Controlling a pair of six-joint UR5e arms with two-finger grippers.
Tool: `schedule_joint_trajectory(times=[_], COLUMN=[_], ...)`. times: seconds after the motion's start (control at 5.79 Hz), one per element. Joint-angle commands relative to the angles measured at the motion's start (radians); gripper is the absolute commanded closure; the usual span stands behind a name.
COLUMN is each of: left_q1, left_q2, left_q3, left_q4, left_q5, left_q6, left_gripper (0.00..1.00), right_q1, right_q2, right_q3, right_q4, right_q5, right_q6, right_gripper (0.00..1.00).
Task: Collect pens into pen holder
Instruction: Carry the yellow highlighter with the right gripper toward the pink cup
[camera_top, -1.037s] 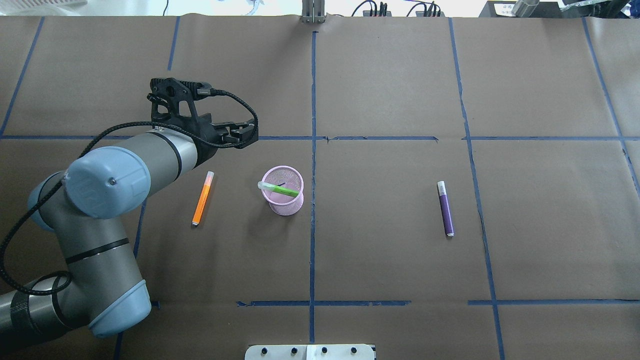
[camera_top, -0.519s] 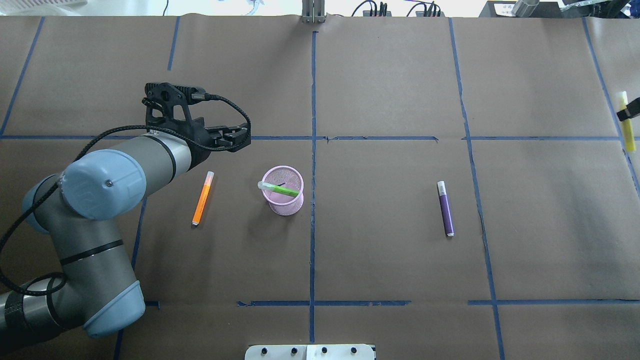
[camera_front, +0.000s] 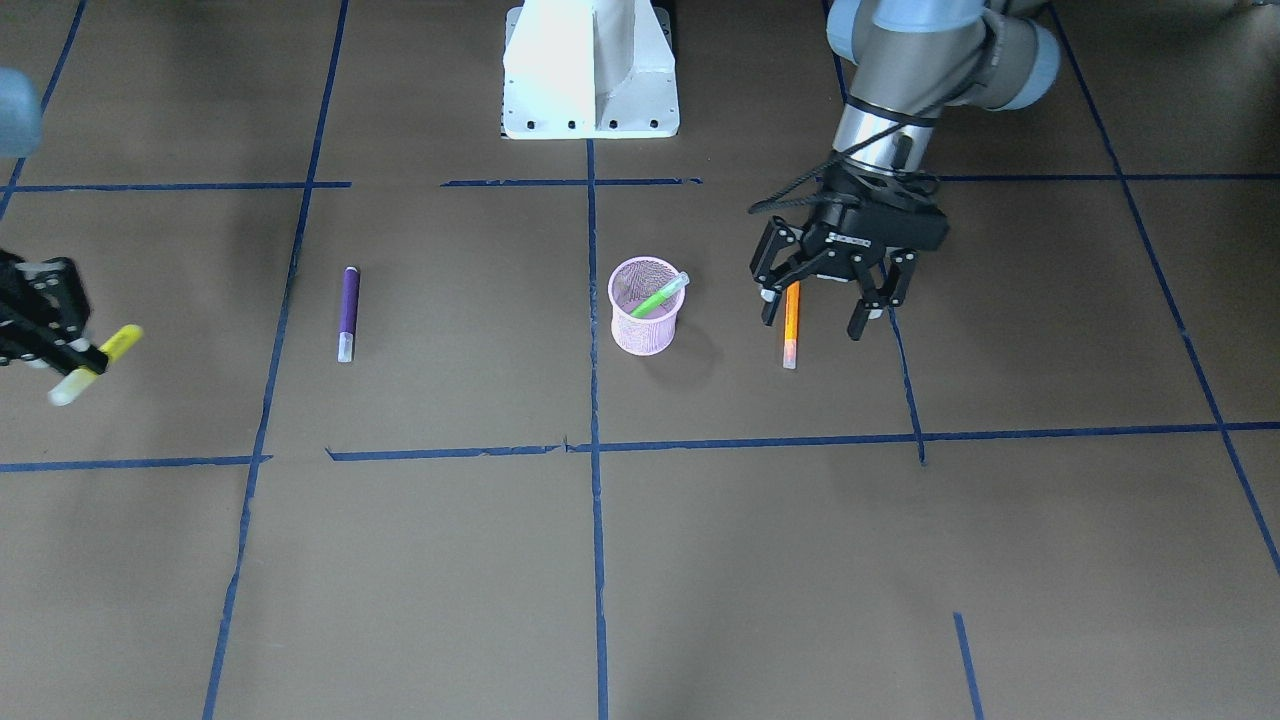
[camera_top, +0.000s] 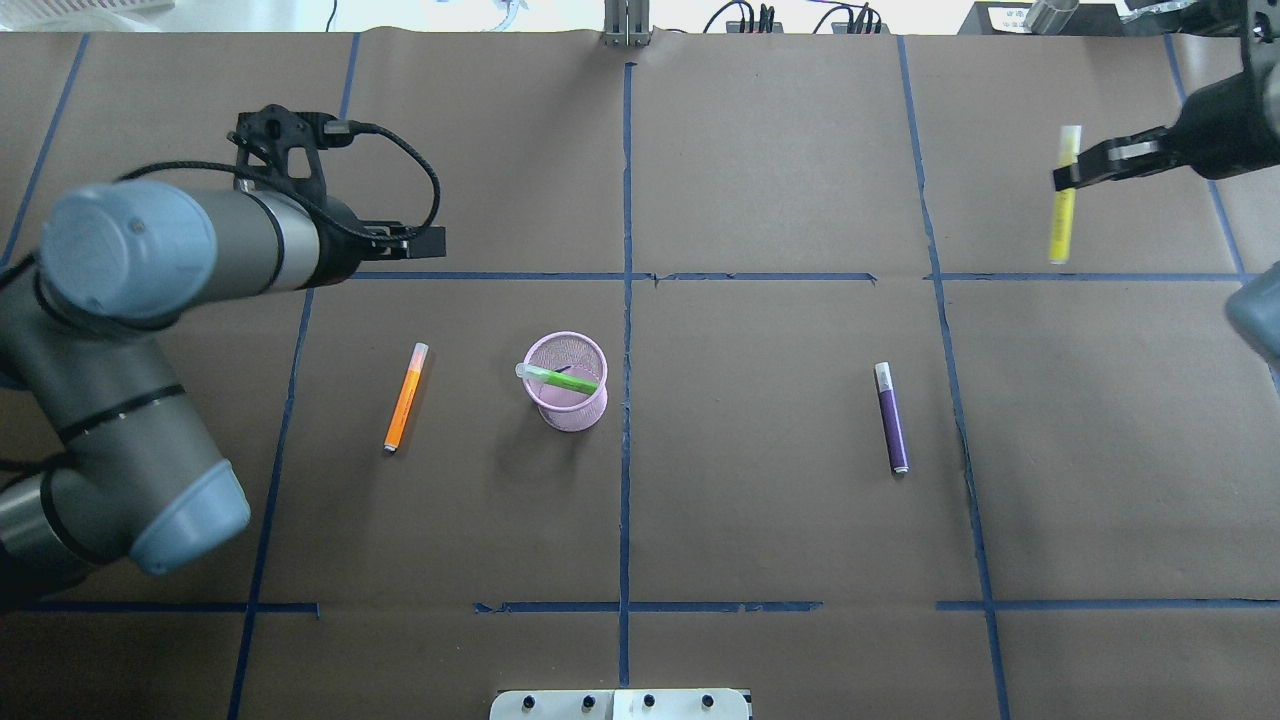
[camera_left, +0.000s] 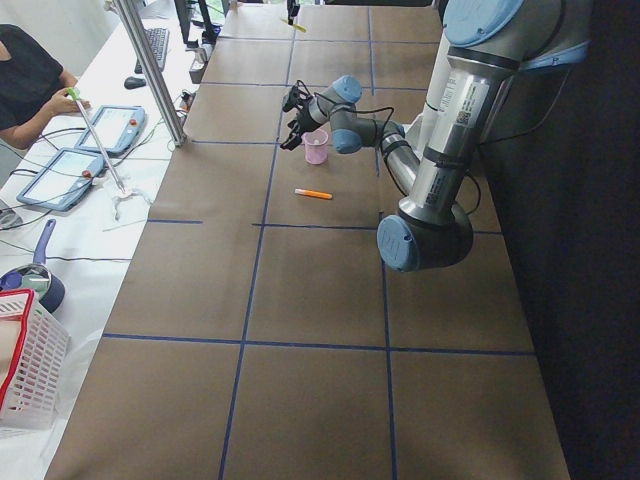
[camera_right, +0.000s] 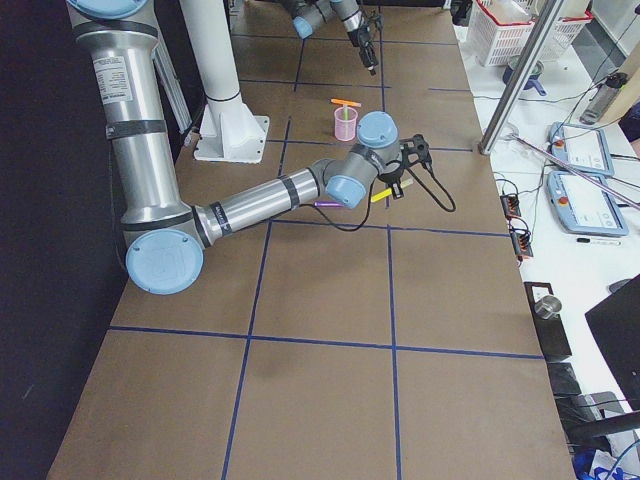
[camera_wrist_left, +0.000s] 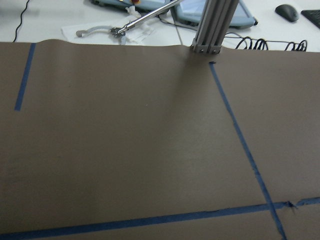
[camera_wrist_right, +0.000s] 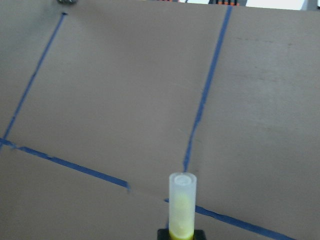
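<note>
The pink mesh pen holder (camera_top: 566, 390) (camera_front: 646, 310) stands near the table's middle. A green pen (camera_top: 558, 377) (camera_front: 660, 296) leans inside it. An orange pen (camera_top: 405, 397) (camera_front: 791, 320) lies flat to its left. A purple pen (camera_top: 890, 416) (camera_front: 348, 310) lies flat to its right. My left gripper (camera_top: 420, 240) (camera_front: 815, 320) is open and empty, raised beyond the orange pen's cap end. My right gripper (camera_top: 1066, 178) (camera_front: 80, 350) is shut on a yellow pen (camera_top: 1062, 215) (camera_wrist_right: 182, 205), held in the air at the far right.
The white robot base (camera_front: 590, 70) stands at the robot's side of the table. A metal post (camera_top: 625, 25) rises at the far edge, with cables and tablets behind it. Blue tape lines cross the brown paper.
My left arm has drawn back left and away from the pen holder. My right gripper has come into view from the right edge, carrying the yellow pen up and leftward.
</note>
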Motion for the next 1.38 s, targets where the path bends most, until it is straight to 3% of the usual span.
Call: schedule_joint_trajectory(times=[0.0, 0.17, 0.35, 0.69, 1.04, 1.21], left_q1=[-0.078, -0.08, -0.08, -0.078, -0.08, -0.08], left_q2=[0.017, 0.035, 0.047, 0.05, 0.05, 0.052], left_q3=[0.037, 0.037, 0.038, 0.049, 0.055, 0.055], left_q4=[0.028, 0.028, 0.028, 0.026, 0.028, 0.026], left_q5=[-0.14, -0.161, -0.161, -0.154, -0.155, -0.155], left_q6=[0.087, 0.09, 0.09, 0.081, 0.075, 0.075], left_gripper=[0.0, 0.0, 0.0, 0.0, 0.0, 0.0], right_q1=[-0.24, -0.387, -0.556, -0.818, -0.885, -0.889], right_q2=[0.14, 0.194, 0.205, 0.242, 0.31, 0.351], right_q3=[0.088, 0.126, 0.128, 0.114, 0.058, 0.012], right_q4=[0.027, 0.025, 0.03, 0.025, 0.018, 0.018], right_q5=[-0.28, -0.482, -0.777, -1.205, -1.33, -1.334], right_q6=[0.315, 0.365, 0.364, 0.361, 0.364, 0.366], right_gripper=[1.0, 1.0, 1.0, 1.0, 1.0, 1.0])
